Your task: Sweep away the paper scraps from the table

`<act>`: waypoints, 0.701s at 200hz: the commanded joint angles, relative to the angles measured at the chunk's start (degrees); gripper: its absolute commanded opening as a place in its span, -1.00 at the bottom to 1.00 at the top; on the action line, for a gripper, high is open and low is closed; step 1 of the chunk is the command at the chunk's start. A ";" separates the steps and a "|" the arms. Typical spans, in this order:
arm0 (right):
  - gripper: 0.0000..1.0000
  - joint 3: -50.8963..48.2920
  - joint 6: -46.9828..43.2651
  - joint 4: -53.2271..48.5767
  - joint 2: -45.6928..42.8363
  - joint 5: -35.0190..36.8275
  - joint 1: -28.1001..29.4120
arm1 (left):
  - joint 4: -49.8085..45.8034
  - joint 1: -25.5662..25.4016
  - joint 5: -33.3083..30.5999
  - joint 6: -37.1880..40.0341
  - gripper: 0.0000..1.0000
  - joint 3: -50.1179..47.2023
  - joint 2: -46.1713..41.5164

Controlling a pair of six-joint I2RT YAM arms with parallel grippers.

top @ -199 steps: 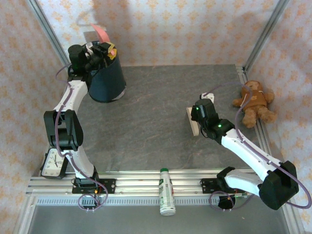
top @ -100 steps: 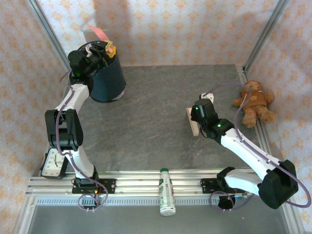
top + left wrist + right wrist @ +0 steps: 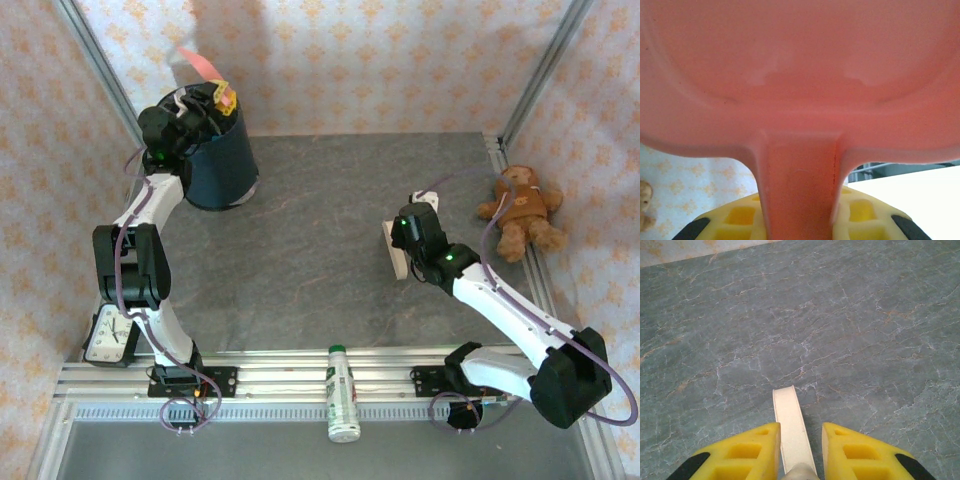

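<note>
Grey stone-look surface [image 3: 300,260], and the paper scraps are, I'd guess, in the dustpan [image 3: 800,60] or the bin [image 3: 215,170], can't tell which. Up at the bin the left fingers [image 3: 740,220] pinch the pan's handle; right fingers [image 3: 747,450] pinch the brush [image 3: 396,256]. Scraps like that should be featherlight and flat, so sweep, don't grab. Can't read the bottle [image 3: 343,395] label, too small.

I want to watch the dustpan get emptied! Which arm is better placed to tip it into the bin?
Left. The left hand grips the pink dustpan by its handle above the dark blue bin; the right hand holds a brush across the table.
</note>
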 commanded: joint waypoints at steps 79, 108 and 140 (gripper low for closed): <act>-1.00 0.11 1.89 1.99 -1.12 0.35 -0.35 | -42.70 -0.15 -1.09 42.39 -1.00 5.35 -12.22; -1.00 -0.04 2.09 2.44 -1.34 0.30 -0.35 | -58.25 -1.30 -4.86 56.44 -1.00 9.33 -13.33; -1.00 -0.42 2.58 2.83 -1.61 0.44 -0.34 | -72.99 -3.73 -12.22 71.07 -1.00 14.04 -14.03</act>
